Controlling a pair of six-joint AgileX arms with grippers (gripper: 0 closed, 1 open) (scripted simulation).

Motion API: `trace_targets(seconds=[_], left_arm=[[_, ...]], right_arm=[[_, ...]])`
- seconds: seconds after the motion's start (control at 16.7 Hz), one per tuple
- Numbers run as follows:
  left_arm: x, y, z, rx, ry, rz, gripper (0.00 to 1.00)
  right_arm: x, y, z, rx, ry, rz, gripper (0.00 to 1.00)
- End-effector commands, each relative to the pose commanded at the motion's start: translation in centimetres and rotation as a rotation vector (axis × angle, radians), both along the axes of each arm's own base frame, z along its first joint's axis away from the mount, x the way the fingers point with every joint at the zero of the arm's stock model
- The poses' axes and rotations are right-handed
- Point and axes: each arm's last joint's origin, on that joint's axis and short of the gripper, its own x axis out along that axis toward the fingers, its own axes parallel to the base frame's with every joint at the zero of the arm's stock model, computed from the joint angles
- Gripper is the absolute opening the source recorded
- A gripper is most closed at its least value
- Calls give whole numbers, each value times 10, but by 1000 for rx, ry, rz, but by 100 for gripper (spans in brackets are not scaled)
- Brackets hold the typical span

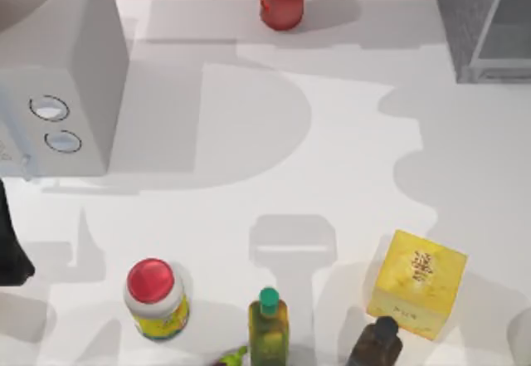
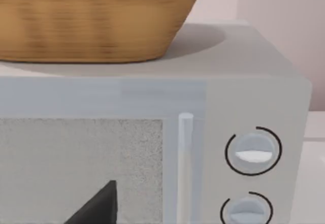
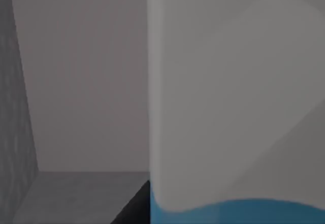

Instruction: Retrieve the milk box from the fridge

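Observation:
The milk box point(image 3: 233, 107) stands very close in the right wrist view, a white carton face with a blue band along its lower edge. It is inside the fridge, whose grey speckled wall point(image 3: 12, 107) and floor lie beside it. A dark part of my right gripper point(image 3: 134, 209) shows right next to the carton's edge. In the top view the fridge point(image 1: 477, 26) is at the back right corner, with its pale panel facing the table. My left arm point(image 1: 10, 250) is parked at the left edge, and a dark part of my left gripper point(image 2: 99, 206) points at the white box.
A white box with two round dials point(image 1: 58, 92) stands at the back left, with a wicker basket point(image 2: 91, 21) on top. A red jar point(image 1: 282, 1) is at the back middle. Near the front stand a red-lidded jar point(image 1: 156, 298), a green-capped bottle point(image 1: 269, 326), a dark bottle point(image 1: 377, 343) and a yellow box point(image 1: 417, 283).

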Motion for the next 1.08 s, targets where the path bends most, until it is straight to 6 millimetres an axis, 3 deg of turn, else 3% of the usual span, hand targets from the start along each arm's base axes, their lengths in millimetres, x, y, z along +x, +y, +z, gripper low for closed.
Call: trace_targets(seconds=[0.3,0.48,0.84,1.08], left_arm=[[0,0,0,0,0,0,100],[0,0,0,0,0,0,100],[0,0,0,0,0,0,100],[0,0,0,0,0,0,100]], right_arm=[[-4,-1,1,0,-5,0,0],[-26,-2,7,-3,-20,0,0],[-89,2,-7,10,30,1,0],[-100,1,-3,3,5,1,0]])
